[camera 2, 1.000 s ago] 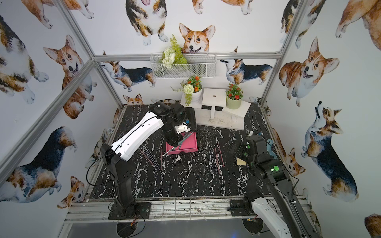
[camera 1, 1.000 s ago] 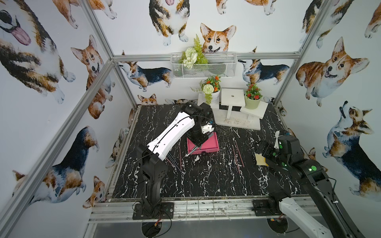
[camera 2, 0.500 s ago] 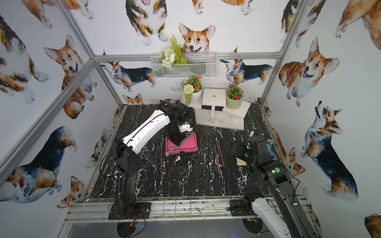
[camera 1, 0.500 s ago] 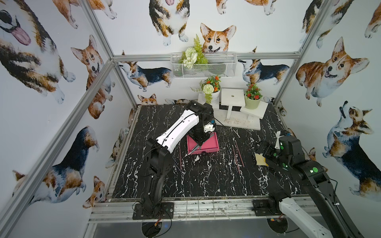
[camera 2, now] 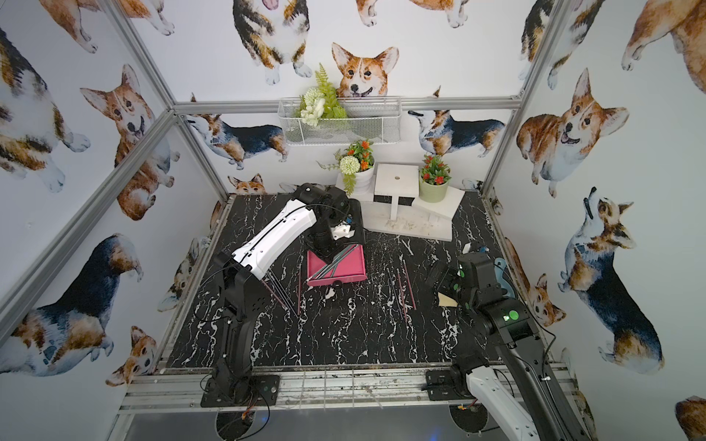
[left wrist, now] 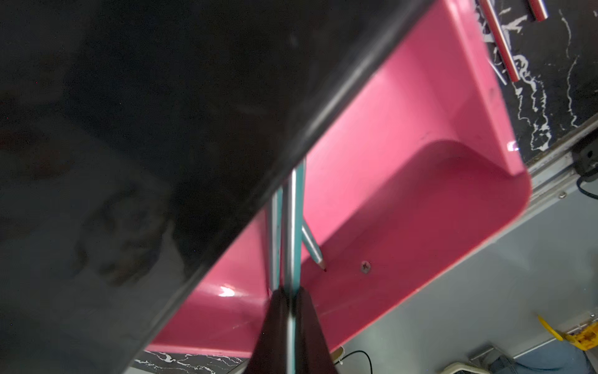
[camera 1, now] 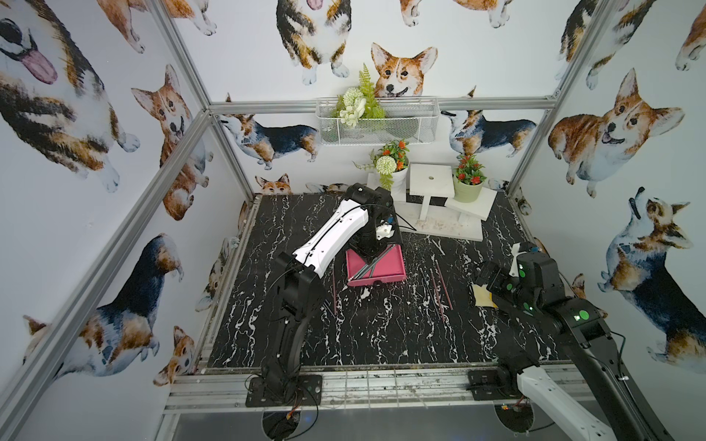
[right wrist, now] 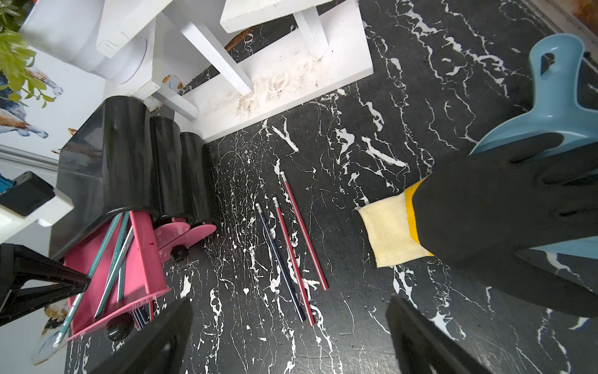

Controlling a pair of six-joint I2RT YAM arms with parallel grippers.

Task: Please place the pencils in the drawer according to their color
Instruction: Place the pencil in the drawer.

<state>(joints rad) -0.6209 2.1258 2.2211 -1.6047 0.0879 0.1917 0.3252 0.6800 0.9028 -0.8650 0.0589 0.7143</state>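
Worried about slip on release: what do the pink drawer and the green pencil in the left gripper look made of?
The pink drawer: likely moulded plastic, glossy; bright glints and rounded corners. The green pencil, pinched in the left gripper: probably lacquered wood, with a shiny streak along its shaft.

table: black marble | on: drawer unit, pencils, white stand, glove

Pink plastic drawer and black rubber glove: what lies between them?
Two red pencils and one dark blue pencil, loose on the black marble tabletop; clearest in the right wrist view.
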